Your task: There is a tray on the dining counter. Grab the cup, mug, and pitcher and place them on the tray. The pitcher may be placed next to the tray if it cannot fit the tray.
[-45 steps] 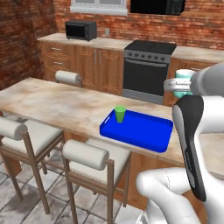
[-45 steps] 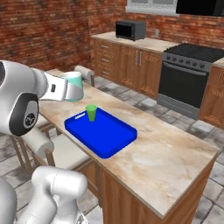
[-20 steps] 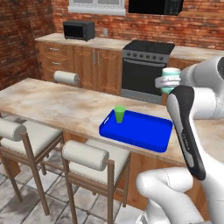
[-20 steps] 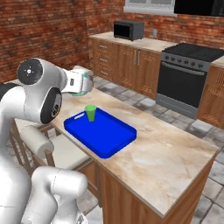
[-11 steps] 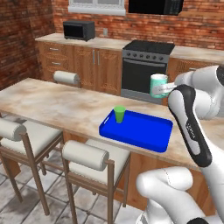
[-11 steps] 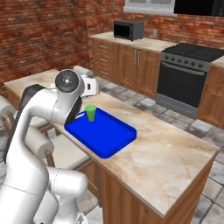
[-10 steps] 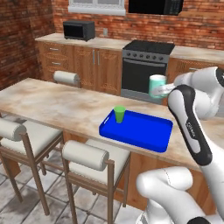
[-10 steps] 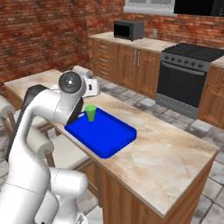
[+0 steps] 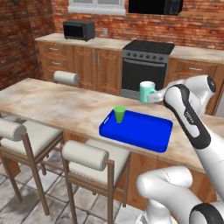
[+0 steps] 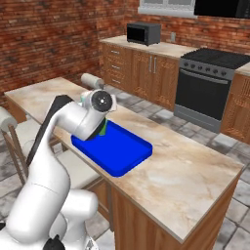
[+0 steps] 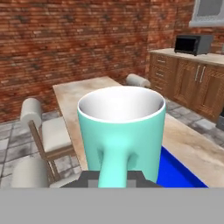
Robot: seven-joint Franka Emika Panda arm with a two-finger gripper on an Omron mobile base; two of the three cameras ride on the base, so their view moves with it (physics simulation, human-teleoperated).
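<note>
Brick-walled kitchen, with stove and microwave at the far side. Nearer, long beige dining counter with stools along its near edge. On it, toward the right, bright blue tray, carrying the green cup upright at its far left corner. Above the tray's far edge, gripper pinched on the handle of the pale teal mug, held upright, mouth up, clear of the surface. Pitcher location unknown. Best handled by moving over bare blue floor to the right of the cup, keeping level, lowering until seated, then releasing. Clearance beneath hard to judge, probably ample.
</note>
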